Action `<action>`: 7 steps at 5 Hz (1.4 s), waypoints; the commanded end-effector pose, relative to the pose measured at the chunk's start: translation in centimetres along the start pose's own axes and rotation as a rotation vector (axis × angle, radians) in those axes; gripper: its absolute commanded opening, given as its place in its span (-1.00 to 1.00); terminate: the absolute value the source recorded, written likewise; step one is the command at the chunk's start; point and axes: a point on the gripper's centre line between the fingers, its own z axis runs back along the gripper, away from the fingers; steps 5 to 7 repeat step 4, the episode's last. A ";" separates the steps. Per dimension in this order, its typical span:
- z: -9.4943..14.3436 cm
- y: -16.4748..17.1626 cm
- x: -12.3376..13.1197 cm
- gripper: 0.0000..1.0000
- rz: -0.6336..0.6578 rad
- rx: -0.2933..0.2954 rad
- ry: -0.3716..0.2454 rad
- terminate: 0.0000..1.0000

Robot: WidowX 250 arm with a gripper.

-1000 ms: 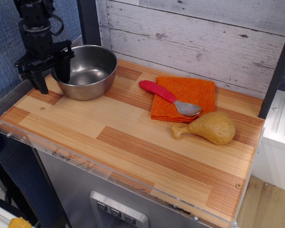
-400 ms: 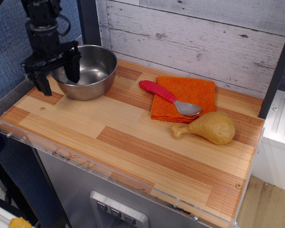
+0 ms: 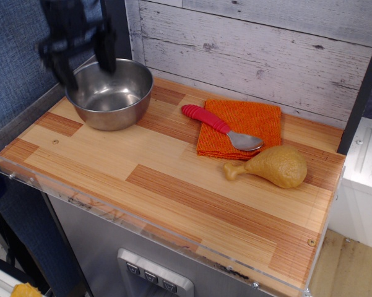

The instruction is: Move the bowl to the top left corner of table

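Bowl (image 3: 111,93) first: that big shiny steel one sits upright in the upper left of the frame, planted on the far left end of the table (image 3: 173,185), right up by the back corner where the whitewashed plank wall (image 3: 254,49) meets the dark post (image 3: 116,28). Its inside is bare metal, catching light on the far wall of the basin. Above it, and blurred, hangs the black gripper (image 3: 80,52), fingers spread wide apart, one finger (image 3: 105,52) over the bowl's back rim and the other out past the bowl's left edge. Nothing is pinched between them, and they look clear of the rim, though the blur makes the gap hard to judge.

Swing toward the middle of the frame and there's the orange cloth (image 3: 247,124), folded flat against the back part of the tabletop, well apart from the bowl. Lying across its near left corner is the spoon (image 3: 220,127), red handle pointing up and left off the cloth, silver scoop resting on the cloth's front edge. Just below and right of that, the yellow toy drumstick (image 3: 272,166) lies on its side on the wood, bone end pointing left, close to the cloth's front edge. Along the front runs the clear plastic edge (image 3: 142,226), with the grey metal base (image 3: 111,253) beneath it.
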 end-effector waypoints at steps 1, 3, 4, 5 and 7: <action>7.8 1.0 -3.2 1.00 -0.071 -0.094 -0.105 -1.00; 10.2 1.8 -4.0 1.00 -0.064 -0.134 -0.100 -1.00; 10.2 1.8 -4.0 1.00 -0.064 -0.134 -0.100 1.00; 10.2 1.8 -4.0 1.00 -0.064 -0.134 -0.100 1.00; 10.2 1.8 -4.0 1.00 -0.064 -0.134 -0.100 1.00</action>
